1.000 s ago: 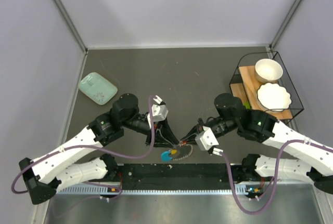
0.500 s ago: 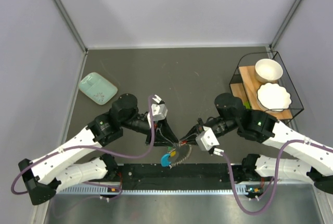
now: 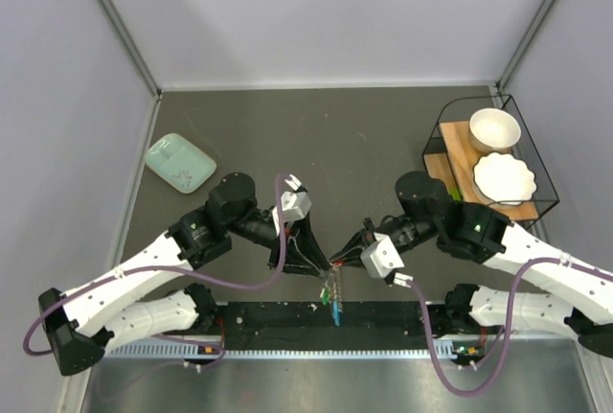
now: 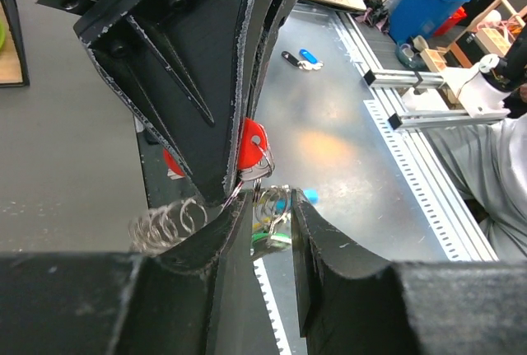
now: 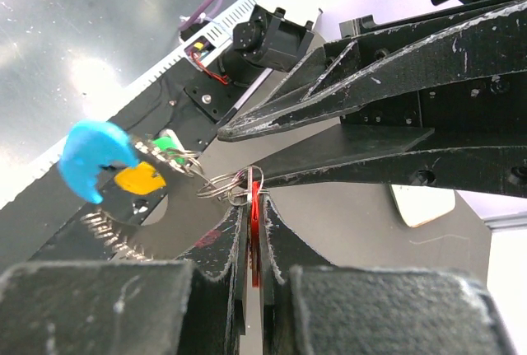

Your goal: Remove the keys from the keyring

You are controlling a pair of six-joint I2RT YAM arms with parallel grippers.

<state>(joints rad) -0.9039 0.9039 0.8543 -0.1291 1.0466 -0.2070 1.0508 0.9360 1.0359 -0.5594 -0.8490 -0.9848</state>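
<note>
**Both pincers meeting over the table's [image 3: 383, 135] near edge, midway along it.** My right pincer [image 5: 254, 207] is clamped flat on the red-headed metal key [image 4: 251, 142]. My left pincer [image 4: 270, 205] is narrowed at the keyring [image 5: 230, 184], a cluster of steel split rings carrying a bright blue plastic crescent [image 5: 95, 157]. I judge the rings loose rather than pinched. The bundle hangs lifted, clear of the table.

Progress: early. The red key looks still threaded and no freed key is visible.

The right wrist view most clearly shows the crescent, a green key head [image 5: 169, 147] and a yellow tag [image 5: 140, 180]. The left wrist view shows the red head's round face and a wire coil [image 4: 169, 221].
</note>
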